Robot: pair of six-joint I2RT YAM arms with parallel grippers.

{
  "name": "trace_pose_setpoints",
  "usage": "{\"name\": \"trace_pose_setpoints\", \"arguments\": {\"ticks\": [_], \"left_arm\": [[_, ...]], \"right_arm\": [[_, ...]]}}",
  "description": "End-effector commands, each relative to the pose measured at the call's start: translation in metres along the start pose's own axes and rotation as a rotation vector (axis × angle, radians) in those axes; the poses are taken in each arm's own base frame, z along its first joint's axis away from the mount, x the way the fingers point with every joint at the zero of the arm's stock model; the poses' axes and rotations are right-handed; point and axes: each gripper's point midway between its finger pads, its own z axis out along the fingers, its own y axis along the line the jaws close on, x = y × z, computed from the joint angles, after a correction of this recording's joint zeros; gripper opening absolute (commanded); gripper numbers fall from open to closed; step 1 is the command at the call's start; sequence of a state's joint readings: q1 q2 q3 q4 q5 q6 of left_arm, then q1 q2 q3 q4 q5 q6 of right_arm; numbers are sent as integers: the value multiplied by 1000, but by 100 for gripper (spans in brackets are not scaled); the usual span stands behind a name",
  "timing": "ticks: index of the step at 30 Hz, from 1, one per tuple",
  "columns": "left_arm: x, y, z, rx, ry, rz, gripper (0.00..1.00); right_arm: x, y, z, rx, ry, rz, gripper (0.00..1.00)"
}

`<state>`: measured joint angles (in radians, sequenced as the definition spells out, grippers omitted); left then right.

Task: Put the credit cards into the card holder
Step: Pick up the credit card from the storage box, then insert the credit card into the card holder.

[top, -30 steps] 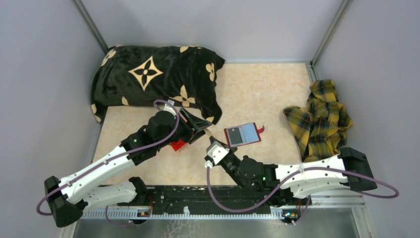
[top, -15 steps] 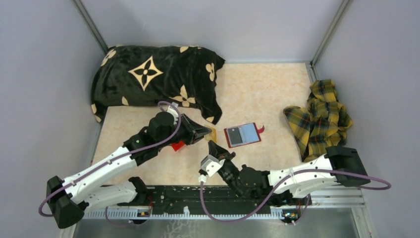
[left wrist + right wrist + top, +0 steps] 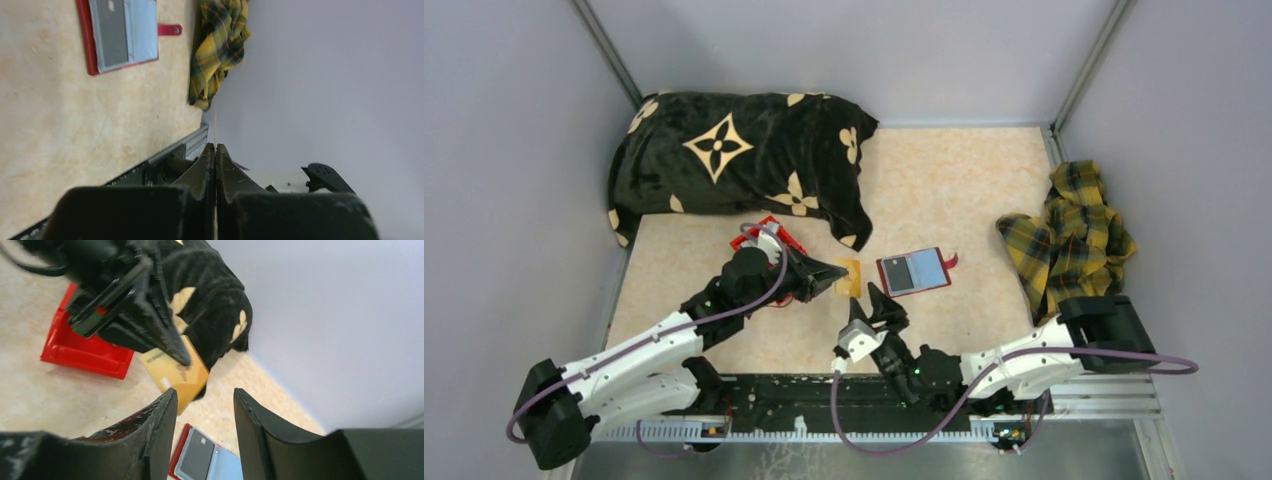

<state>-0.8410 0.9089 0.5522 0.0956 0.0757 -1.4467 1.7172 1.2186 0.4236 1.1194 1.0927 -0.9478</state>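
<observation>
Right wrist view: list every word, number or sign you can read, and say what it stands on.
Tan card, in the left gripper: a dark printed line along one edge, too blurred to read.
Black pillow: cream flower motifs only, no letters.
Card holder: nothing readable.

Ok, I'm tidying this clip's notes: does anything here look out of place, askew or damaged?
Nothing looks spilled or damaged. The plaid cloth lies crumpled by the right wall, and the card holder lies open and slightly skewed. The left fingers pinch the tan card only at their tips.
</observation>
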Motion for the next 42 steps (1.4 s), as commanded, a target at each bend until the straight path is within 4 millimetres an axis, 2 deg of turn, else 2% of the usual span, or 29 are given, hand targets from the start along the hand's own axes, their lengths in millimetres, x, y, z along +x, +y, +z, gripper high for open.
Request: {"name": "trace_pose_setpoints", "arguments": {"ticks": [1, 5, 8, 9, 10, 13, 17, 21, 22, 29, 34, 42], "left_arm": [[-21, -2, 7, 77, -115, 46, 0], [-28, 14, 20, 90, -160, 61, 0], [-29, 22, 33, 84, -164, 77, 0], [-29, 25, 38, 82, -165, 81, 0], [-30, 24, 43, 95, -166, 87, 0], [-29, 31, 59, 99, -160, 93, 0], [-26, 41, 87, 91, -135, 96, 0], [-20, 48, 116, 96, -98, 92, 0], [-18, 54, 123, 87, -89, 91, 0], [-2, 61, 160, 72, -41, 135, 0], [3, 69, 177, 46, -35, 169, 0], [7, 91, 197, -8, -30, 180, 0]], "right_arm": [[4, -37, -9, 157, 65, 273, 51], [13, -57, -15, 224, 90, 446, 55], [33, -74, -12, 310, 160, 537, 55], [38, -80, -9, 348, 170, 618, 55], [49, -83, -3, 344, 217, 594, 55], [87, -98, 10, 353, 322, 759, 53], [136, -117, 22, 384, 467, 808, 47], [172, -112, 35, 364, 602, 834, 46], [178, -111, 38, 355, 619, 846, 45], [238, -98, 50, 303, 816, 945, 42], [265, -101, 49, 318, 854, 1018, 41], [290, -103, 47, 345, 898, 1084, 40]]}}
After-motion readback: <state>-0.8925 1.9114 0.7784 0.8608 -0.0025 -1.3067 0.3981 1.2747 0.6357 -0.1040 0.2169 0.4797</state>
